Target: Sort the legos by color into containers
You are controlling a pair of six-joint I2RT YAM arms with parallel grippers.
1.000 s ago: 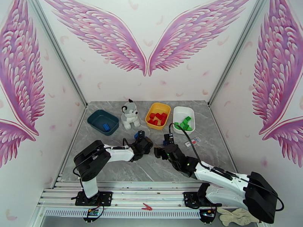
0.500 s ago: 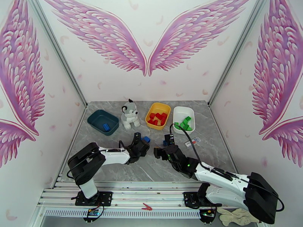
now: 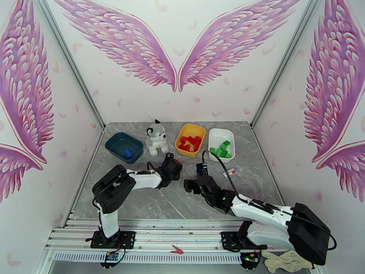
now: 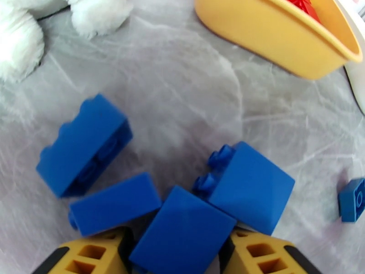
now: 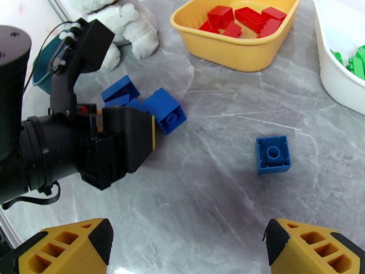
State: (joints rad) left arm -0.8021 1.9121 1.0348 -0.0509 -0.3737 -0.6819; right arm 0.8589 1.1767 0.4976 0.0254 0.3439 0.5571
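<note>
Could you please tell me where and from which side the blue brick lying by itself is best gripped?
Probably across two opposite side walls of the lone blue brick, coming straight down from above: it lies flat on the table with nothing crowding its sides, and the right gripper is open.

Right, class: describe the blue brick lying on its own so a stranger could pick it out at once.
Find the yellow tray of red bricks at the far side of the grey table. Come toward the near edge onto bare tabletop, where one blue brick lies. The other blue bricks bunch at the left tool; this one touches nothing and shows a ring on top.
</note>
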